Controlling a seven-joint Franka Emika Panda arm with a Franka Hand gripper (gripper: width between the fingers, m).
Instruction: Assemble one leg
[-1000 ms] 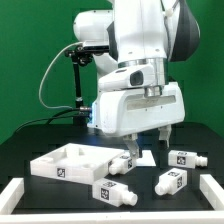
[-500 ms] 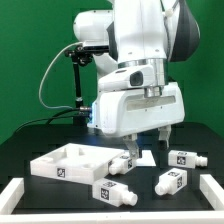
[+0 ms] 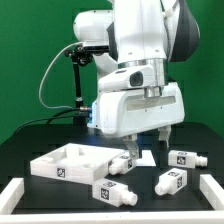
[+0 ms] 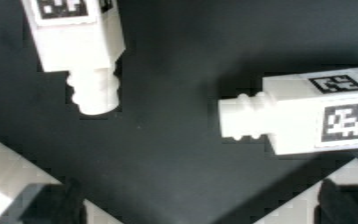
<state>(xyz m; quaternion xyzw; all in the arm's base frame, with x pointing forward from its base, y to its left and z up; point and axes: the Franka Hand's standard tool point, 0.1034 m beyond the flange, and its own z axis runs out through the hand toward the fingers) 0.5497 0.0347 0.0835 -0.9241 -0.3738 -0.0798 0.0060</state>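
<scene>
1. The claw [image 3: 149, 144] was held spread and empty above the bench [image 3: 25, 145].
2. Two legs were found lying flat beneath it, neither inside its grasp: the first leg [image 4: 78, 45], the second leg [image 4: 318, 112], axes roughly crosswise.

The arm [image 3: 140, 30] rises as a white column of stacked joints directly above the jaws, with a dark grey cover [image 3: 186, 30] on its upper section. The wrist housing [image 3: 135, 105] is a broad white body, slightly tilted, seated immediately above the jaws. The gripper [image 3: 149, 143] points downward. Its two fingers [image 3: 133, 146] project below the housing, one on each side of the gap. The jaws stand spread wide and clamp nothing. In the wrist view, the gripper [image 4: 179, 205] shows only its dark fingertips [image 4: 19, 205], one at each side edge of the picture, with a wide gap between the jaws.
</scene>
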